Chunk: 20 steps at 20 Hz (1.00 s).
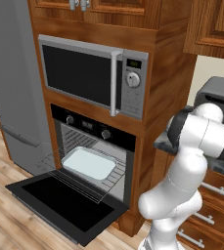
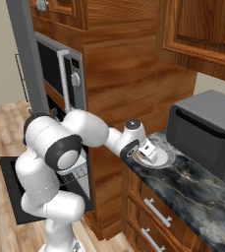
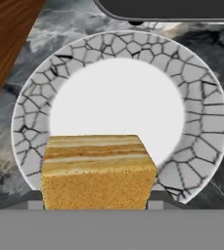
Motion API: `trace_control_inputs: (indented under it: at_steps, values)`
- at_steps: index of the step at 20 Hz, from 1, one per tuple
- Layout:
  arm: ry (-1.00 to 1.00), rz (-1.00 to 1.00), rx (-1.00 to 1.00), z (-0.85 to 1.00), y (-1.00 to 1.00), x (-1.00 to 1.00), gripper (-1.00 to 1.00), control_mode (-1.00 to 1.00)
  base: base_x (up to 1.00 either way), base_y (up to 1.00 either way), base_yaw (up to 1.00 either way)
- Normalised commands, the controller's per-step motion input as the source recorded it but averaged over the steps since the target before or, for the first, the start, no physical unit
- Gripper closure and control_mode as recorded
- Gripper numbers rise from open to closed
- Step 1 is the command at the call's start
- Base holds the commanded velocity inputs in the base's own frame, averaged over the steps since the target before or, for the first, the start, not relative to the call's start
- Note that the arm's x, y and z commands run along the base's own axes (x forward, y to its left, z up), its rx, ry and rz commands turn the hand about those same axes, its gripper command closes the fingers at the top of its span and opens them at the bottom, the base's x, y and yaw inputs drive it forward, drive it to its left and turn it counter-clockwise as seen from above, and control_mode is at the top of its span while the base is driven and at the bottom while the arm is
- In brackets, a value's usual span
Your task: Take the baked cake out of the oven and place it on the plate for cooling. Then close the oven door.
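The baked cake (image 3: 98,171), a golden-tan layered block, sits between my gripper's (image 3: 98,200) two dark fingertips (image 3: 35,200), and the gripper is shut on it. It hangs over the near rim of the round plate (image 3: 201,122), which has a white centre and a cracked grey border. From the right base view the gripper (image 2: 144,156) reaches over the plate (image 2: 169,156) on the dark marble counter. Whether the cake touches the plate I cannot tell. The black oven (image 1: 94,128) stands open, its oven door (image 1: 64,200) folded down flat.
A pale baking tray (image 1: 89,162) lies on the oven's pulled-out wire rack. The silver microwave (image 1: 94,75) is above the oven. A grey toaster box (image 2: 207,133) stands on the counter right behind the plate. A wooden cabinet wall (image 2: 119,88) rises left of the plate.
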Motion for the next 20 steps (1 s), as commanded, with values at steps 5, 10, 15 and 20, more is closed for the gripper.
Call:
trace_control_inputs:
  at_steps: [5,10,15,20]
  values:
    - [0.00,0.00,0.00,-0.16,-0.30,0.21,1.00,-1.00,0.00,0.00,0.00]
    - [0.00,0.01,0.00,-0.28,-0.18,0.18,1.00,-1.00,0.00,0.00,0.00]
    - [0.00,0.01,0.00,-0.32,-0.06,0.23,1.00,-1.00,0.00,0.00,0.00]
    - [0.00,0.01,0.00,-0.23,-0.11,0.23,1.00,-1.00,0.00,0.00,0.00]
